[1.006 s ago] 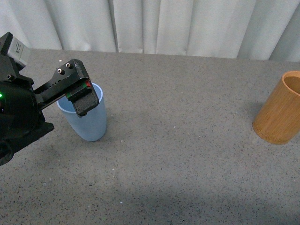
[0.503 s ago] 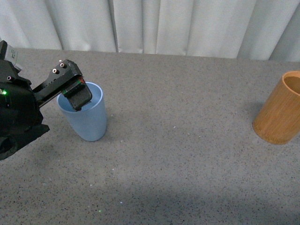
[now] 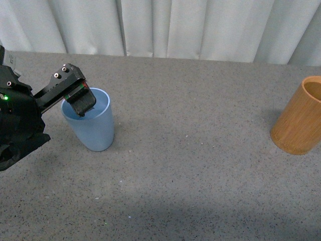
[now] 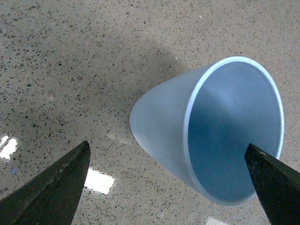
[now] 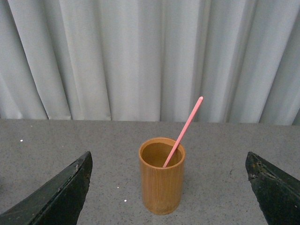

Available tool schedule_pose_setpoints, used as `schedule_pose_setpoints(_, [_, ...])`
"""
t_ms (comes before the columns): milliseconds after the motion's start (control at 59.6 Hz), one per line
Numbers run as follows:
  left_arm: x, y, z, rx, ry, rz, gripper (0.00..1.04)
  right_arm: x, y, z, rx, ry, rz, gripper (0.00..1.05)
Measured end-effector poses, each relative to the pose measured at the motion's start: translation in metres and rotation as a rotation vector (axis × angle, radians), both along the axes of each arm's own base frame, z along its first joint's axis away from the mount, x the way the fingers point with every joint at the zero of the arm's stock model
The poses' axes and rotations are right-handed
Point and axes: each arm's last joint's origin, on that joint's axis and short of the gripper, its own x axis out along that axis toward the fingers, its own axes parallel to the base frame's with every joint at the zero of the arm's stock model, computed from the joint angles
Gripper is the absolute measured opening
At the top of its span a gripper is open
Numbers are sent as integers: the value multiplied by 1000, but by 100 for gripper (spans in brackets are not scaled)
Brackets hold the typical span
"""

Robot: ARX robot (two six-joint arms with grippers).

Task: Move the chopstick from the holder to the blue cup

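The light-blue cup [image 3: 91,125] stands upright at the left of the table; in the left wrist view the blue cup [image 4: 161,131] shows its inside, with nothing visible in it. My left gripper [image 3: 80,103] hangs open over the cup's near-left rim, and the left gripper [image 4: 167,145] has nothing between its dark fingers [image 4: 56,187]. The orange-brown holder [image 3: 300,123] stands at the far right edge. In the right wrist view a pink chopstick [image 5: 185,126] leans in the holder [image 5: 161,185]. My right gripper [image 5: 168,153] is open, facing the holder from a distance.
White curtains [image 3: 165,25] close off the back of the grey speckled table [image 3: 200,165]. The left arm's black body [image 3: 17,125] fills the left edge of the front view. The right arm is out of the front view.
My left gripper has drawn back to the left from over the cup's middle to its near-left rim. Cup and holder have not moved.
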Motion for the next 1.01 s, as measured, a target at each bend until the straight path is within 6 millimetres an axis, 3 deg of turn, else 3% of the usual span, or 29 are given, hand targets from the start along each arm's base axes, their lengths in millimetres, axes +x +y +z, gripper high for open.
schedule_pose_setpoints(620, [4,9,-6,15,13,100,97,0,0,0,0,0,0,95])
schedule_pose_setpoints(1006, [9,4,-1,17,-59,63,35,0,0,0,0,0,0,95])
